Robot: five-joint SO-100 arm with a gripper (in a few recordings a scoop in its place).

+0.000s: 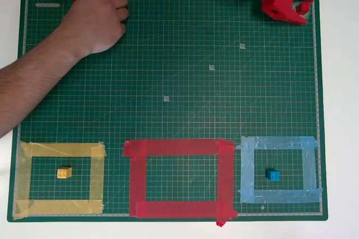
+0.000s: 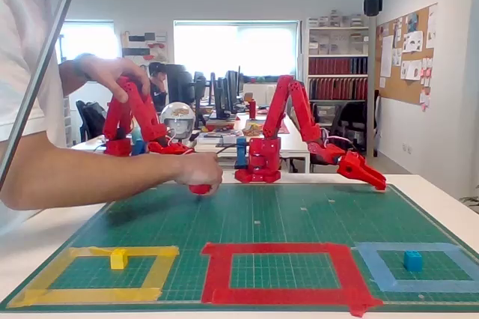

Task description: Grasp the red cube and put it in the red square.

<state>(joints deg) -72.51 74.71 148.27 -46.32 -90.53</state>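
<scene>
In the overhead view, a person's hand (image 1: 96,21) rests on the far left part of the green mat (image 1: 185,82) that covers the tabletop. The red cube is at the far right corner of the mat, right at the gripper's fingers. The gripper (image 1: 293,15) hangs over the far right corner of the mat, well apart from the hand. It carries nothing, and I cannot tell whether its jaws are parted or together. The red square (image 1: 140,177) lies at the near edge with bare mat inside it. It sits between the yellow frame (image 1: 25,177), which holds the yellow block (image 1: 64,172), and the light blue frame (image 1: 308,169), which holds the blue block (image 1: 272,174).

In the fixed view, the hand (image 2: 198,171) presses down on the mat, and a small red thing peeks out beneath its fingers; it is most likely part of another red arm (image 2: 200,189). The gripper (image 2: 374,180) hovers low at the right.

The grasp should wait until the hand is away. Then the arm, already at the cube, would best spread the jaws wide. It should come down straight over the studded top and close squarely on two flat sides so that the cube does not twist.
</scene>
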